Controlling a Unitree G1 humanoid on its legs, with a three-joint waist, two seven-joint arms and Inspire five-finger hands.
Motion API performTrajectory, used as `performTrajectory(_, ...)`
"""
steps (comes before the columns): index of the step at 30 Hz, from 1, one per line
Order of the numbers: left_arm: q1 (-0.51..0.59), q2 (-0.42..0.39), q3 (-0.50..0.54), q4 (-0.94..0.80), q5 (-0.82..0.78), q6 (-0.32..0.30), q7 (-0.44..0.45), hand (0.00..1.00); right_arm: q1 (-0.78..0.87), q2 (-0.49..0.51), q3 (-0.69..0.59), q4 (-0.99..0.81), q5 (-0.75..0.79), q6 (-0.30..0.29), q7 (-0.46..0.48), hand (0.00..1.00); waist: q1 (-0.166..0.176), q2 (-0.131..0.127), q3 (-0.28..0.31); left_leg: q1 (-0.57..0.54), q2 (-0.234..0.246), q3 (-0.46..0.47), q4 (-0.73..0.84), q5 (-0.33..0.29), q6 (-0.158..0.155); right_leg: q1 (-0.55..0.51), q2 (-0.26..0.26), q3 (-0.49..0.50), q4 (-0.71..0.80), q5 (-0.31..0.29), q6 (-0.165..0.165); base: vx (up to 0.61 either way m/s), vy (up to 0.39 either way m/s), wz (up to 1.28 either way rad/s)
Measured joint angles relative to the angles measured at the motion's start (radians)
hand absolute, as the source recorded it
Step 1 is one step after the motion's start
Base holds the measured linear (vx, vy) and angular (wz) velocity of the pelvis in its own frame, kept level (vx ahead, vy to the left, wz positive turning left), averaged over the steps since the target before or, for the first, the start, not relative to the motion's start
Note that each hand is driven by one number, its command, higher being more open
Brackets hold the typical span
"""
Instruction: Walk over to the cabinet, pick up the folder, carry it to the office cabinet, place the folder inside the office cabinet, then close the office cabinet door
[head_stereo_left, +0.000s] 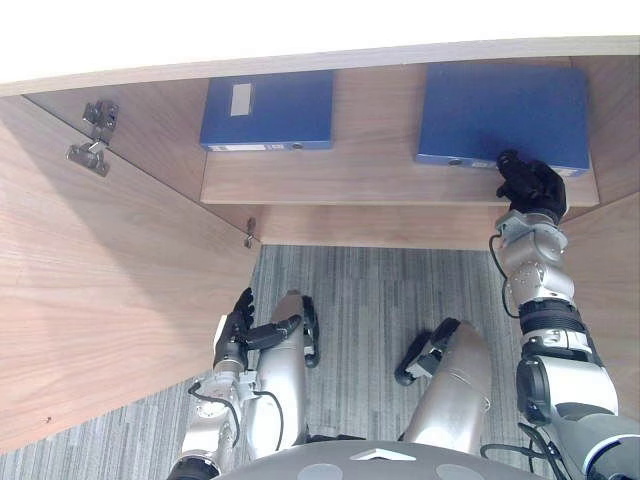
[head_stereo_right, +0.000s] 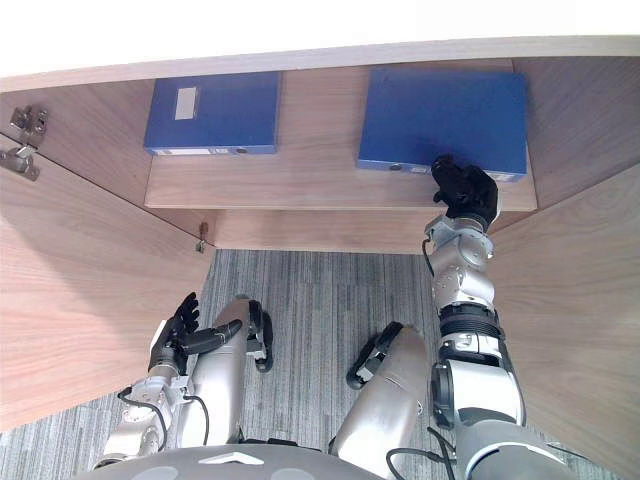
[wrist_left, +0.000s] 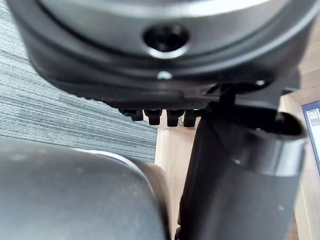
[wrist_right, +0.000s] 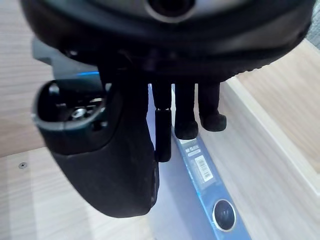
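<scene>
Lying flat, blue folder (head_stereo_left: 500, 110) (round spine hole), right robot hand (head_stereo_left: 532, 188) at its edge, fingers (wrist_right: 186, 112) apart

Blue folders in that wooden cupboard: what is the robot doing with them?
The robot's right hand reaches to the near edge of the blue folder on the right of the wooden cabinet shelf, fingers curled, not gripping it. A second blue folder with a white label lies on the left. The left hand hangs open, low beside the open wooden door.
</scene>
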Motion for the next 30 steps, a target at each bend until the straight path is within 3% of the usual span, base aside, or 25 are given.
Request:
performTrajectory(12, 0.000, -0.001, 0.000, -0.006, -0.027, 0.002, -0.010, 1.00, -0.060, -0.021, -0.001, 0.076, 0.040, 0.000, -0.001, 0.00, -0.001, 0.001, 0.001, -0.023, -0.001, -0.015, -0.002, 0.005, 0.000, -0.003, 0.000, -0.019, -0.007, 0.000, 0.000, 0.00, 0.000, 0.02)
performTrajectory(22, 0.000, -0.006, 0.000, -0.023, -0.029, 0.002, -0.018, 1.00, -0.230, -0.127, 0.044, 0.151, 0.047, 0.009, 0.004, 0.00, 0.002, 0.008, 0.019, -0.032, -0.007, -0.015, -0.036, 0.033, -0.005, -0.016, -0.001, -0.028, -0.022, 0.005, -0.008, 0.00, -0.006, 0.01)
performTrajectory(30, 0.001, -0.007, -0.001, -0.024, -0.031, 0.002, -0.025, 1.00, -0.261, -0.164, 0.078, 0.179, 0.047, 0.017, 0.005, 0.00, 0.003, 0.008, 0.019, -0.033, -0.006, -0.015, -0.039, 0.033, -0.005, -0.015, 0.002, -0.030, -0.028, 0.006, -0.007, 0.00, 0.000, 0.00)
